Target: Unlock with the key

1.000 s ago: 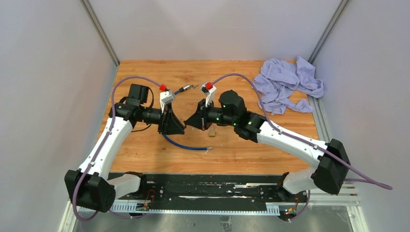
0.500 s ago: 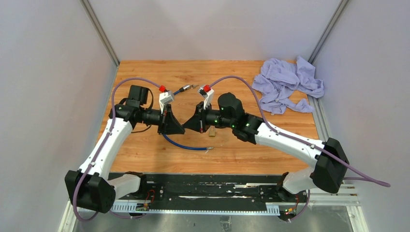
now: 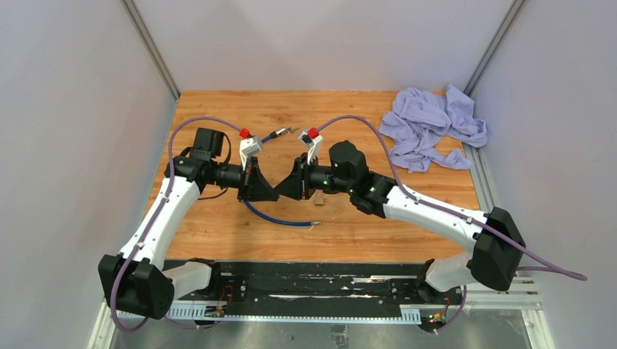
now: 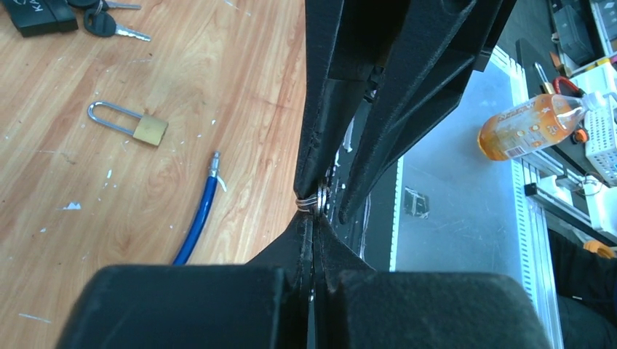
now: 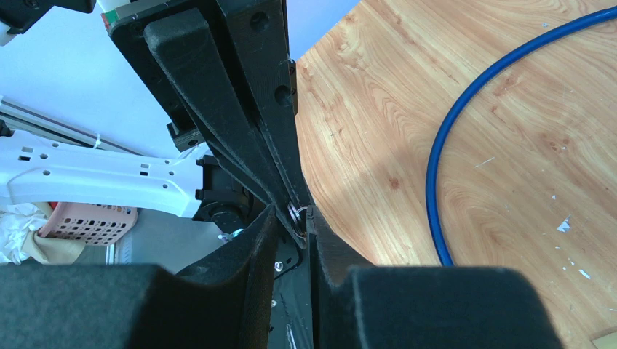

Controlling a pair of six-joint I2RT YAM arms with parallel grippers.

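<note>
- Table (image 3: 364, 109): orange-brown wood boards, scuffed with pale flecks; a black rail (image 3: 305, 280) runs along the near edge.
- Room: plain grey walls (image 3: 327, 43) on three sides. A crumpled lilac cloth (image 3: 429, 127) lies at the far right corner of the table.
- Blue cable (image 3: 280, 218): curves across mid-table and ends in a metal tip.
- Left arm (image 3: 164, 211): rises from its base and bends inward, its wrist level and pointing right.
- Right arm (image 3: 436, 211): mirrors it, its wrist level and pointing left. The two tools meet tip to tip above mid-table.
- Left gripper (image 4: 314, 218): clenched, its fingertips pinching the key ring (image 4: 318, 201).
- Right gripper (image 5: 292, 218): jaws a little apart, one on either side of the same ring. Whether they touch it cannot be told.
- Key ring: held in the air between both tools, its coils seen edge-on across the fingertips. The key itself is hidden.
- Padlock (image 4: 142, 125): lies flat on the wood, near the cable's tip. On its long axis the brass body is toward that tip and the shackle loop points away.
- Spare keys (image 4: 109, 25): lie beside a black fob (image 4: 40, 16) on the table, well apart from the padlock.
</note>
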